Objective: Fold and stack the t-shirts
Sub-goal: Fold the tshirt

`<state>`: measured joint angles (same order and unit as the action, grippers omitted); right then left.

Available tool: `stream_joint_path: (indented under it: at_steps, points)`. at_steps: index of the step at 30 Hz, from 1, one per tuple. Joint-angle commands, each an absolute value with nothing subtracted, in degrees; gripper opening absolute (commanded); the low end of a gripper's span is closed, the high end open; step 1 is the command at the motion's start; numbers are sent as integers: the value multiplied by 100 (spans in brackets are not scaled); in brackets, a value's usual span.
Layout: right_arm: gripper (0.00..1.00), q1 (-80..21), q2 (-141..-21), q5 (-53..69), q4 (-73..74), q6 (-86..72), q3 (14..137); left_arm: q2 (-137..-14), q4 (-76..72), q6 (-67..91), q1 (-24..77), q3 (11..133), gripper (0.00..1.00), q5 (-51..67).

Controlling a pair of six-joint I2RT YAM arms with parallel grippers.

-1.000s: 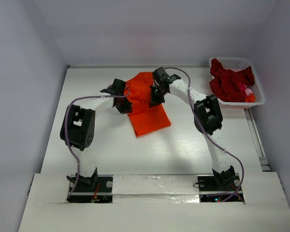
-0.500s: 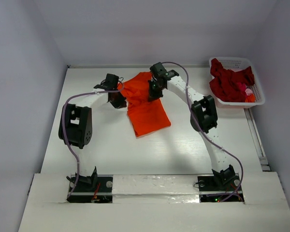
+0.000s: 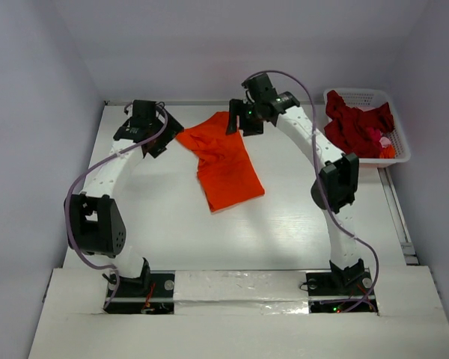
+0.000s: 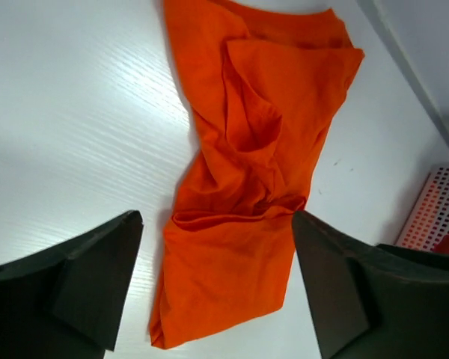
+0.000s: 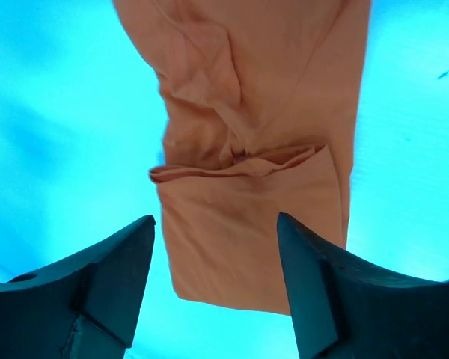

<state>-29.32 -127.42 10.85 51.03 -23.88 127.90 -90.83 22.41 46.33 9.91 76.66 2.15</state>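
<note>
The bright orange cloth t-shirt (image 3: 223, 164) lies crumpled, half folded, on the white table (image 3: 284, 224), well left of the white latticed plastic basket (image 3: 363, 93). The left gripper (image 4: 217, 299) and right gripper (image 5: 217, 277) hover released, holding nothing. The cloth looks light and limp; pinching two corners of one edge seems best.

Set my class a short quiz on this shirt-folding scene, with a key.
1. True or false: the left gripper and the right gripper both clamp the orange t-shirt.
2. The dark red shirts lie: A) under the orange one; B) in the white basket; C) draped over an arm.
3. How many shirts lie on the table outside the basket?
Key: 1 false; 2 B; 3 one.
</note>
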Motion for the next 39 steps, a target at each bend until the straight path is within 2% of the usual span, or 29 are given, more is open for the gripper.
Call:
stream_joint_path:
  at_steps: [1, 3, 5, 6, 7, 9, 10, 12, 13, 14, 18, 23, 31, 39]
  points:
    - [73, -2664, -12463, 1116, 5150, -2303, 13226, -8825, 2093, 4675, 853, 7647, 83, 228]
    - [74, -2610, -12655, 1116, 5325, -2242, 13446, -8824, 1996, 4763, 853, 7550, 84, 333]
    - [72, -2610, -12814, 1003, 5580, -2215, 13702, -8868, 1951, 4816, 905, 7454, 80, 675]
    - [69, -2610, -12780, 985, 5764, -2224, 13615, -8886, 2012, 4782, 905, 7453, 76, 799]
    - [59, -2610, -12675, 1019, 5766, -2206, 13118, -8894, 2108, 4738, 1088, 7471, 74, 896]
    - [49, -2681, -12263, 959, 5347, -2215, 12239, -8816, 2276, 4606, 1247, 7497, 55, 958]
    - [36, -2750, -11747, 1002, 4970, -2197, 11373, -8685, 2389, 4518, 1413, 7427, 37, 967]
    - [20, -2751, -11348, 1002, 4756, -2223, 10734, -8544, 2478, 4439, 1529, 7296, 18, 993]
    - [0, -2803, -11086, 985, 4711, -2224, 10505, -8447, 2513, 4438, 1529, 7208, 9, 958]
    - [0, -2804, -11013, 889, 4667, -2215, 10146, -8264, 2522, 4482, 1582, 6990, 0, 941]
    - [0, -2917, -10916, 774, 4500, -2153, 9581, -7770, 2303, 4605, 1635, 6357, 0, 835]
    - [0, -3120, -11127, 703, 4482, -2153, 9606, -7559, 2241, 4641, 1758, 5916, 0, 826]
    - [0, -3295, -11557, 633, 4430, -2214, 9686, -7436, 2232, 4658, 1811, 5818, 0, 765]
    - [0, -3296, -11742, 887, 3877, -2505, 8975, -7400, 2338, 4518, 1811, 5994, 0, 747]
